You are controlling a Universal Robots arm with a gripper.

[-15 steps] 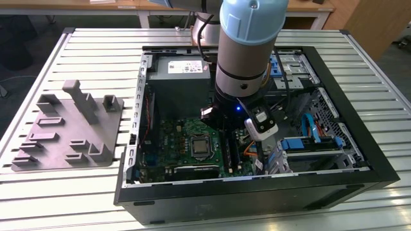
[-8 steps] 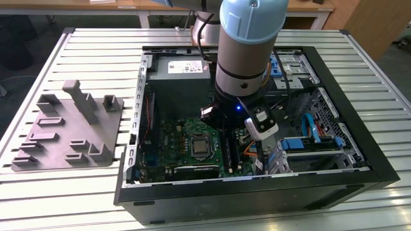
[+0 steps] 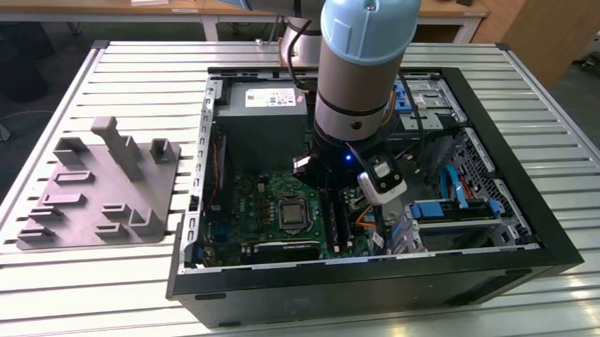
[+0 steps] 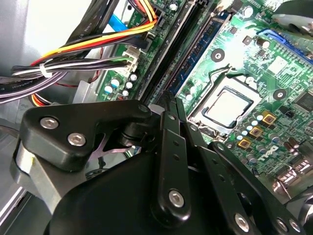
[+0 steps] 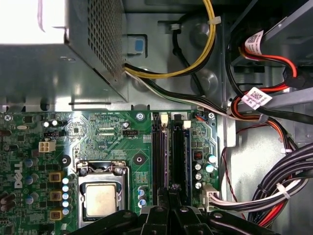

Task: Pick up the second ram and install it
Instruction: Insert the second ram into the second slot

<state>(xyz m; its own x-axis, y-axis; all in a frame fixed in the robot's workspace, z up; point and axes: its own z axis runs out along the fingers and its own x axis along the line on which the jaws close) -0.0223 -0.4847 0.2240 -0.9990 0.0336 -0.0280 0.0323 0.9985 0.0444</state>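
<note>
Exterior view sits high and well back, looking down at a slant over the table's near edge, so the whole open PC case and the arm fit in. First wrist view hangs close over the case, looking straight down onto the motherboard; second wrist view is way closer, peering slantwise past the black linkage. Both wrist views share the CPU socket and the memory slots beside it.
</note>
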